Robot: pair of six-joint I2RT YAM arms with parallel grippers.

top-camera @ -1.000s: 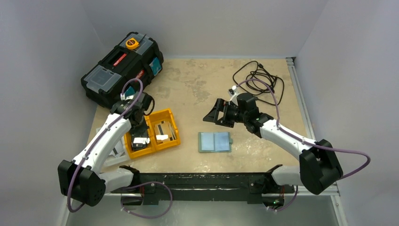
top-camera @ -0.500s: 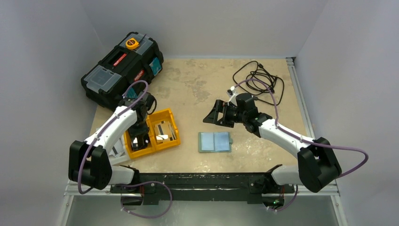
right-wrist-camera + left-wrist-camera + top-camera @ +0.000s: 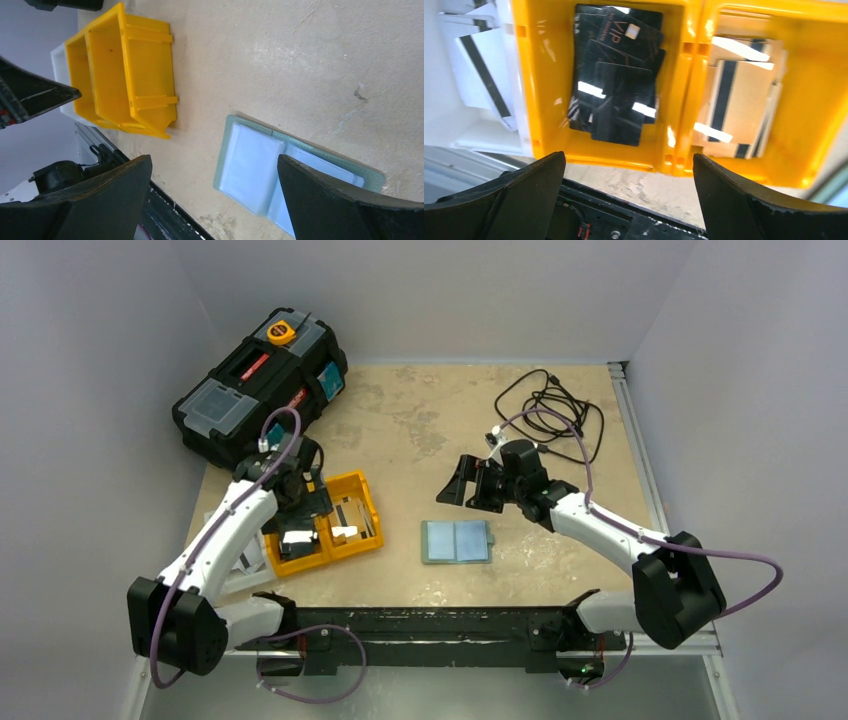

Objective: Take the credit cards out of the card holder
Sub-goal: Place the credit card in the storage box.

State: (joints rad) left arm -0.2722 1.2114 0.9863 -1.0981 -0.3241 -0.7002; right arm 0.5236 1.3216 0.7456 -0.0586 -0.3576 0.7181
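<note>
Yellow plastic tray (image 3: 689, 50) near the table's left edge, loaded with dark credit cards (image 3: 616, 85) in the compartment nearer that edge and pale striped cards (image 3: 734, 95) in the other. Directly above the dark stack, the left end effector (image 3: 626, 165), fingers spread wide, gripping nothing. Toward the middle of the near edge, well apart from the tray, the card holder (image 3: 457, 541), opened flat with its pale blue lining up. Just beyond it on the far side, hovering, the right end effector (image 3: 462, 488), likewise wide open and empty.

Looks like a drop-off into the tray, just completed. Cannot tell about cards left in the pockets, which seem bare in the right wrist view. Calls next, given any card left, for a swing back to the card holder: one end effector to pin it, the other to pinch a card edge.

Against the frame a second before: left end effector then narrow, now wide at about the same height; right end effector and card holder as before.
</note>
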